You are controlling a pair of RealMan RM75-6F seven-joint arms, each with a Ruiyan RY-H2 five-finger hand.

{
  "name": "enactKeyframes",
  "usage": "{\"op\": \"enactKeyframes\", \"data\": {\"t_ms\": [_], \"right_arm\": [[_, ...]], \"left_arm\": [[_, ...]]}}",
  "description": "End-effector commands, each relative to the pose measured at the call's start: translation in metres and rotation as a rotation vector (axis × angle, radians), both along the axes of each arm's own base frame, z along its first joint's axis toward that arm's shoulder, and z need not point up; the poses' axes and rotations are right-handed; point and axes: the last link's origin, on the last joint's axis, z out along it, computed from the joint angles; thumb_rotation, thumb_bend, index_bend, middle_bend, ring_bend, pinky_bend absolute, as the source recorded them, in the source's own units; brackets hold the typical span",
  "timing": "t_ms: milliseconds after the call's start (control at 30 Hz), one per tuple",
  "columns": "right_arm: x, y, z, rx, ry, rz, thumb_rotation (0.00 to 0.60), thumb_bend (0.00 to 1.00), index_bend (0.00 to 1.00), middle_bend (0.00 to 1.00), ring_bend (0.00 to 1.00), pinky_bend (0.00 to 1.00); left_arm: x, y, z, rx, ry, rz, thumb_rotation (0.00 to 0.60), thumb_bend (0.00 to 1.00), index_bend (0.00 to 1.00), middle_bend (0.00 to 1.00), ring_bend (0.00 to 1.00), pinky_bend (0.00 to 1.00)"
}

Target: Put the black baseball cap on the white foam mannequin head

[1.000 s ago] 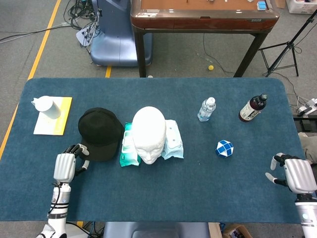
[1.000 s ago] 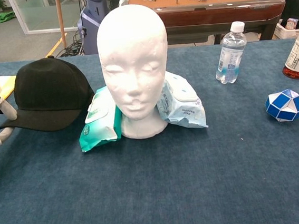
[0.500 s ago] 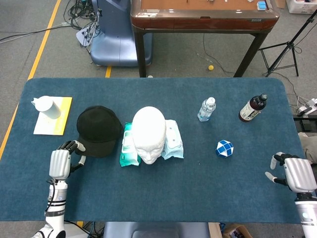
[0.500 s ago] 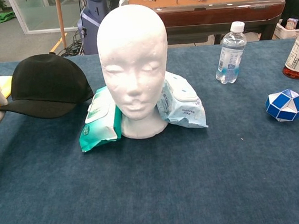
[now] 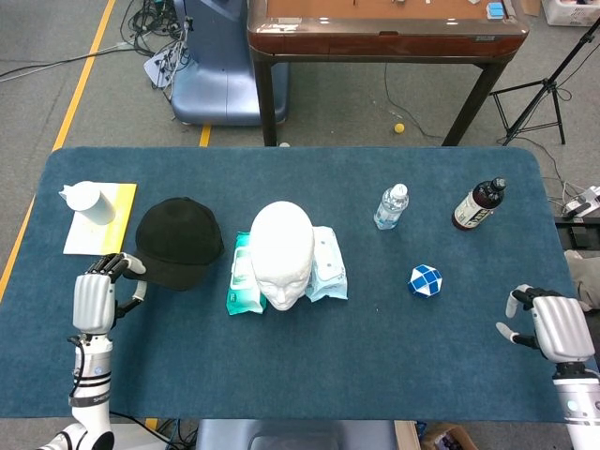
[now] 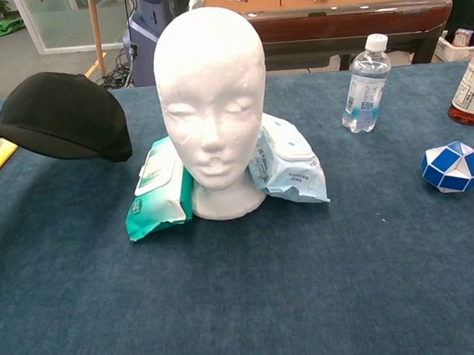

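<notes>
The black baseball cap (image 5: 178,242) hangs tilted above the table, left of the white foam mannequin head (image 5: 281,253). My left hand (image 5: 97,298) pinches its brim at the near left. In the chest view the cap (image 6: 59,115) is off the cloth, with its brim running out of the left edge and the hand hidden there. The mannequin head (image 6: 211,104) stands upright and bare, facing me. My right hand (image 5: 553,323) hovers near the table's front right corner, fingers apart, holding nothing.
Two wet-wipe packs (image 6: 156,189) (image 6: 286,164) flank the mannequin's base. A water bottle (image 5: 391,206), a dark bottle (image 5: 478,204) and a blue-white puzzle ball (image 5: 425,279) stand to the right. A white cup (image 5: 86,200) sits on a yellow sheet (image 5: 117,225) at far left.
My left hand has drawn left and up with the cap's brim. The cap has risen off the table and shifted left, away from the mannequin head. The right hand has barely moved.
</notes>
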Motion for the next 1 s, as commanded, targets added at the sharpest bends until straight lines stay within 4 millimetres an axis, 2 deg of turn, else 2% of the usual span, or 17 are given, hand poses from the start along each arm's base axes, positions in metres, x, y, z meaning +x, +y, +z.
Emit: {"op": "enactKeyframes", "data": {"t_ms": [33,633,1000], "right_arm": [[0.001,0.000,0.000,-0.002,0.000,0.002,0.600,0.12,0.66,0.54,0.53,0.51],[0.003,-0.002,-0.001,-0.003,-0.003,0.009,0.600,0.12,0.66,0.54,0.53,0.51],[0.003,-0.002,-0.001,-0.003,-0.006,0.007,0.600,0.12,0.66,0.54,0.53,0.51]], "left_arm": [[0.001,0.000,0.006,0.019,0.002,-0.004,0.600,0.39,0.75,0.48,0.36,0.41],[0.013,0.012,0.060,0.168,-0.028,-0.025,0.600,0.39,0.76,0.49,0.36,0.41],[0.034,0.026,0.067,0.192,-0.014,-0.072,0.600,0.39,0.76,0.49,0.36,0.41]]}}
